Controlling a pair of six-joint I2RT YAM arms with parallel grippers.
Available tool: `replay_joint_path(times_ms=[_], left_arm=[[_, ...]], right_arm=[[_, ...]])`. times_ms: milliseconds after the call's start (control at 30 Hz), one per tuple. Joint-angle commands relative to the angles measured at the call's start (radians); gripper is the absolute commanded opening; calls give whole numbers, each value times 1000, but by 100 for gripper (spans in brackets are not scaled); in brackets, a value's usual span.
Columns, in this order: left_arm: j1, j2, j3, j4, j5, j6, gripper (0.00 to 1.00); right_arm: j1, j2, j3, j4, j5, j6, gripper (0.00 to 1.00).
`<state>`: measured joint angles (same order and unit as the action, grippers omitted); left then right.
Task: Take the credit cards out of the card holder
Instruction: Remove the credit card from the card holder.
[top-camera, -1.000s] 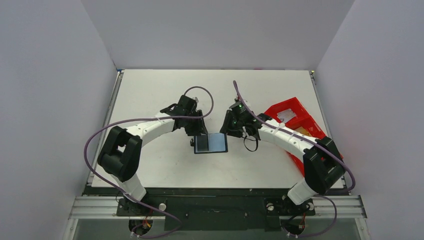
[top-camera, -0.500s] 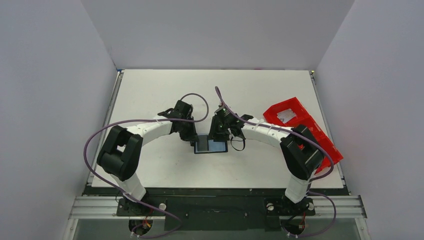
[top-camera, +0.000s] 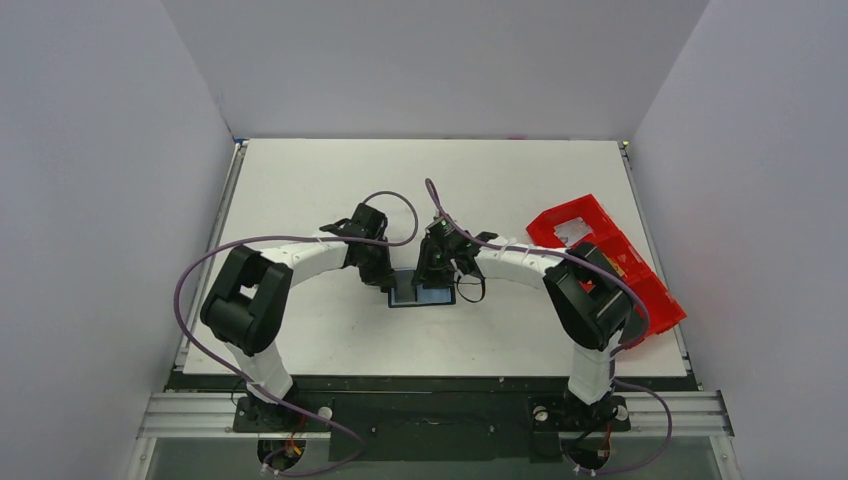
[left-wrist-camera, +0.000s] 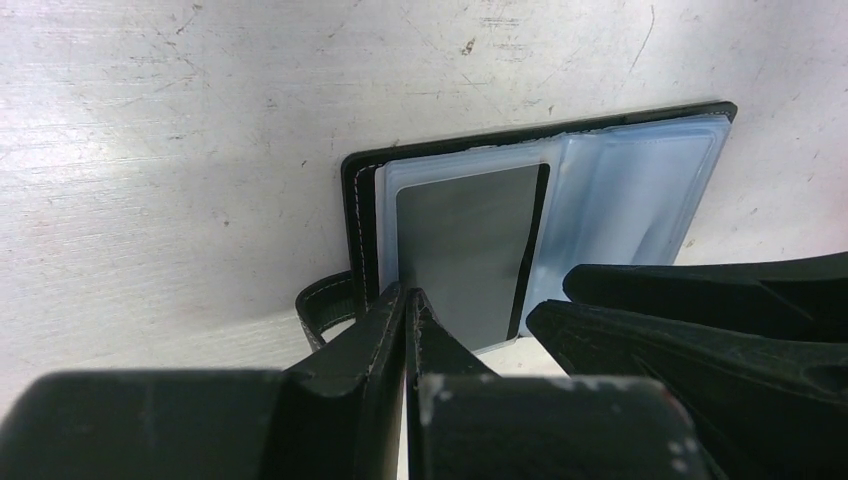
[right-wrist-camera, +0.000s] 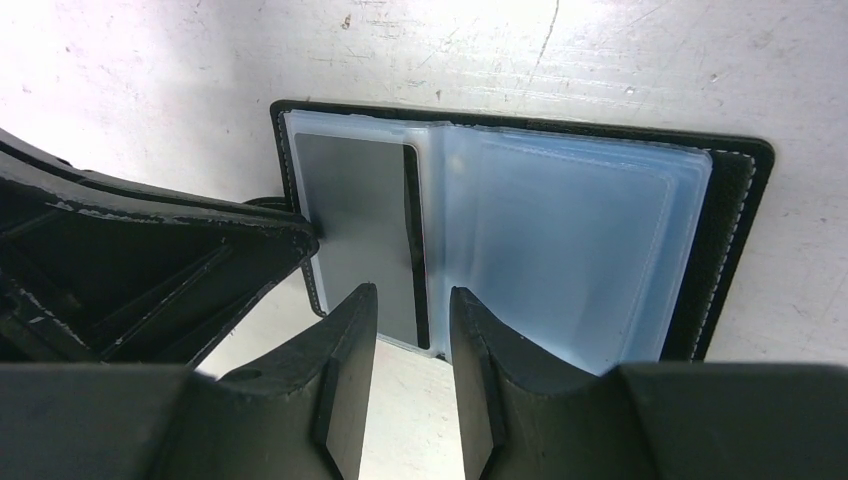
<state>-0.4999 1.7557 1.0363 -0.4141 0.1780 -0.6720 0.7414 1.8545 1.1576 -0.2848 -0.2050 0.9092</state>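
Note:
The black card holder (top-camera: 422, 296) lies open on the table, its blue-grey clear sleeves facing up. A grey credit card (left-wrist-camera: 465, 245) with a black stripe sits in the left sleeve (right-wrist-camera: 360, 230). My left gripper (left-wrist-camera: 408, 300) is shut, its tips down at the holder's near left edge beside the closing tab (left-wrist-camera: 325, 305); nothing shows between the fingers. My right gripper (right-wrist-camera: 412, 295) is open a little at the near edge, its fingers either side of the card's striped end near the fold. Both grippers meet over the holder (top-camera: 385, 278) (top-camera: 432, 275).
A red plastic compartment tray (top-camera: 600, 255) stands at the right side of the table, partly behind the right arm. White walls enclose the table on three sides. Each wrist view shows the other gripper's black fingers (left-wrist-camera: 700, 300) close by.
Both grippers came down onto the card holder from behind it. The left gripper closed. The right arm swung left, away from the red tray, and its jaws narrowed slightly.

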Motion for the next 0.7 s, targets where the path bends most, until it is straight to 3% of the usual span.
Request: replay_joint_path(times_ms=[0,667], left_arm=[[5,8,-7,25,-34,6,0],[-44,62,19,41,-15,-33,0]], right_arm=[[-2,11,21,59,-15,12,30],[-32,26,-63,113,-19,28,28]])
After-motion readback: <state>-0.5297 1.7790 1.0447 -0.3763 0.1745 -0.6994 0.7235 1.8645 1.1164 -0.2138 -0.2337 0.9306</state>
